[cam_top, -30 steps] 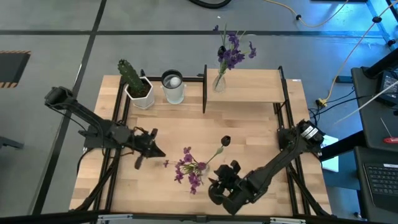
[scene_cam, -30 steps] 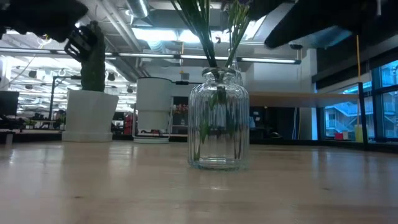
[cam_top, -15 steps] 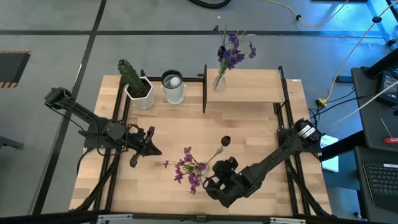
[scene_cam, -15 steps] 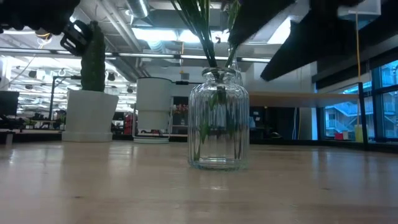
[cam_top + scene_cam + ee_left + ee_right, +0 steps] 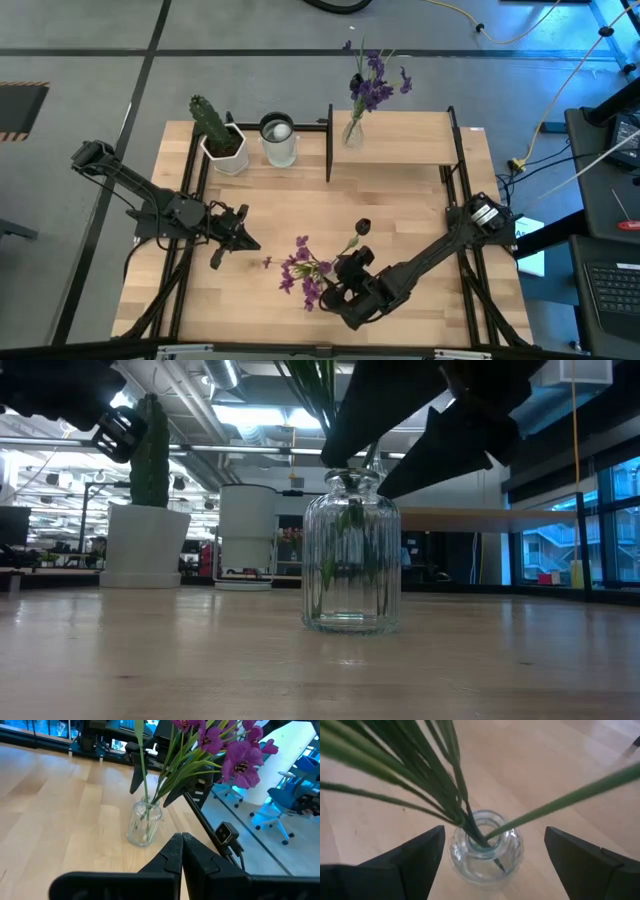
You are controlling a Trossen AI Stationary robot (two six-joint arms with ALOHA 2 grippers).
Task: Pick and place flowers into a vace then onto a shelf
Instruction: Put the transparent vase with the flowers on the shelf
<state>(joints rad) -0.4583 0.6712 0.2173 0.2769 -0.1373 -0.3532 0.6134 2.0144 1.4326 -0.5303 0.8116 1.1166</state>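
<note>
Wooden surface (image 5: 400, 215) carries it all. Right end effector (image 5: 490, 857) hangs spread wide over the glass vase (image 5: 351, 560), its fingers either side, touching nothing. Pink flowers (image 5: 225, 750) stand in that vase; the darker bunch (image 5: 375, 85) already sits on the shelf (image 5: 420, 140). Likely next: close on the vase, then lift. Left end effector (image 5: 181, 851) waits nearby, pressed together.

My pinker flowers (image 5: 300, 270) stand in a ribbed clear glass vase (image 5: 351, 563) — upright on the table, stems fanning out of its neck. The darker violet bunch (image 5: 375, 85) sits in a second vase on the shelf (image 5: 400, 140) — well beyond the ribbed vase.
</note>
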